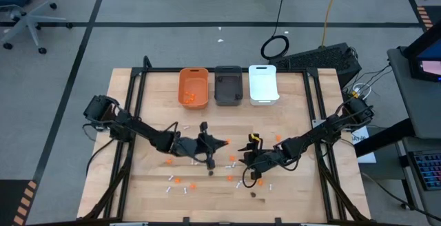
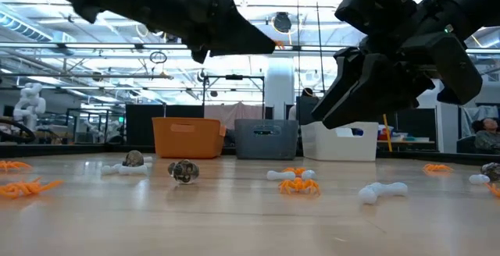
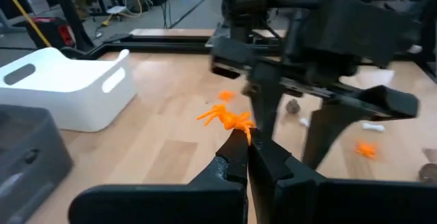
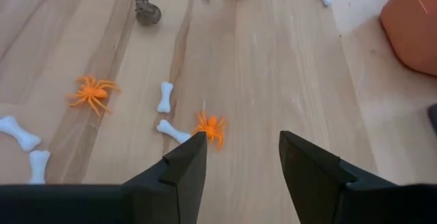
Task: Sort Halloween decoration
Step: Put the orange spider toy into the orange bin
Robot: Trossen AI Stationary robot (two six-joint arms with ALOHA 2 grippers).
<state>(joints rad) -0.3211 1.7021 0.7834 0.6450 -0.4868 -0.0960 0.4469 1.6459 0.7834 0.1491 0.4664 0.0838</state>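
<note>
My left gripper (image 3: 246,144) is shut on a small orange spider (image 3: 229,118), one of the Halloween decoration pieces, and holds it above the middle of the table (image 1: 222,143). In the low view the gripper's tip (image 2: 272,45) is high over the tabletop. My right gripper (image 4: 242,145) is open and hangs above the table right of centre (image 1: 249,171). Below it another orange spider (image 4: 212,127) lies on the wood beside one fingertip. White bones (image 4: 165,95), dark lumps (image 4: 147,10) and more spiders (image 4: 92,91) lie scattered about. My left gripper pinches the orange spider between its two fingers, by the side of the spider nearest the fingertips (image 3: 244,131). The fingers come about level from the table's left. The rest of the spider sticks out beyond them, lifted clear of the table.
Three bins stand in a row at the far edge: orange (image 1: 193,87), dark grey (image 1: 228,85) and white (image 1: 262,83). Loose pieces lie near the front edge (image 1: 178,180). My right arm (image 3: 341,39) stands close in front of my left gripper.
</note>
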